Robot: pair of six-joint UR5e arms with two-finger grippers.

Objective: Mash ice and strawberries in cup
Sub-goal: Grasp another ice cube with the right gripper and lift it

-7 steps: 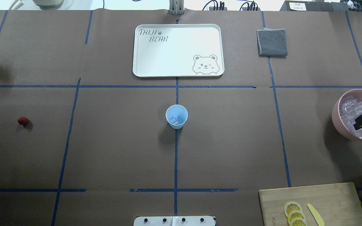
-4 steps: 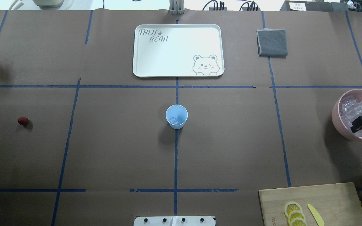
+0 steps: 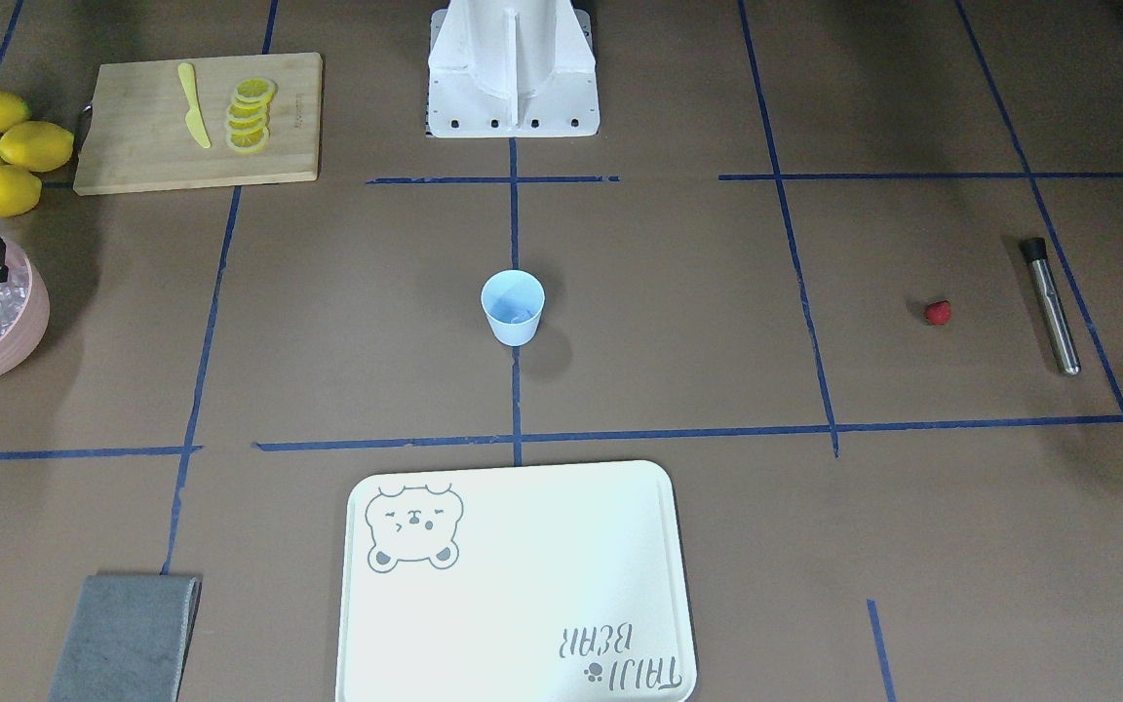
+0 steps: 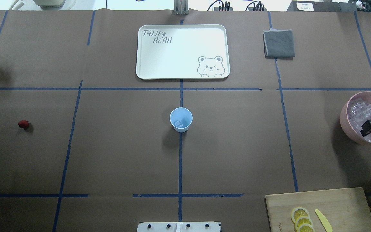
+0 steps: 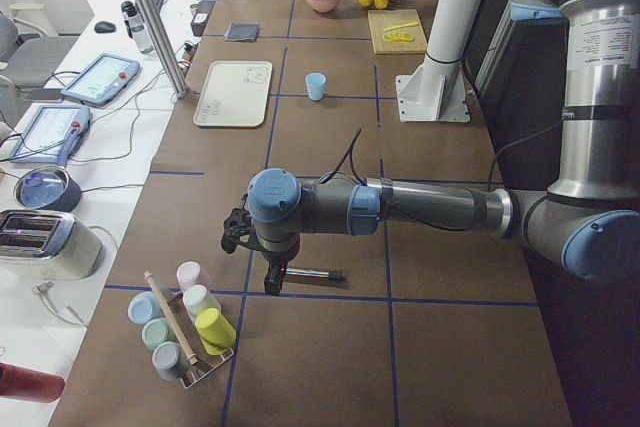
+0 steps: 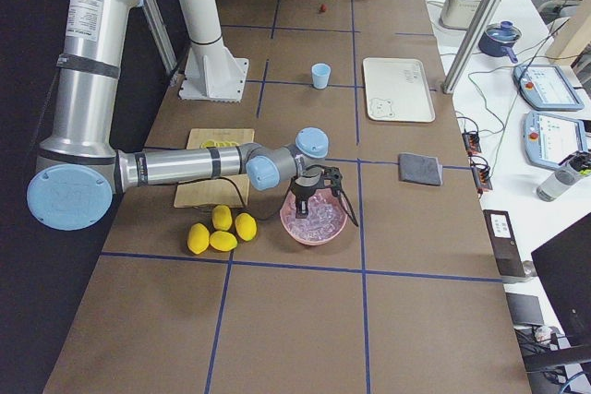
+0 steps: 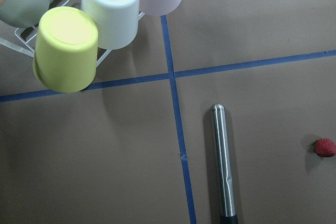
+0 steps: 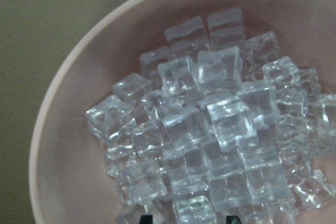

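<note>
Small light blue tapered plastic cup (image 4: 181, 119) upright at table centre, one clear ice cube (image 4: 178, 123) in its bottom. Small red strawberry (image 4: 23, 124) lies well apart on the robot's left, near a slim steel rod (image 7: 223, 166). Right gripper (image 4: 366, 130) hangs over heaped clear ice cubes (image 8: 210, 129) in a round pink bowl (image 8: 58, 103), fingers spread, gripping nothing. Left gripper (image 5: 272, 285) hovers above the rod; finger state cannot be told.

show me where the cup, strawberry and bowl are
cup (image 3: 514, 329), exterior front-facing view, on its outer wall below the rim
strawberry (image 3: 937, 312), exterior front-facing view, on the middle of the berry
bowl (image 3: 16, 336), exterior front-facing view, on its pink outer wall
</note>
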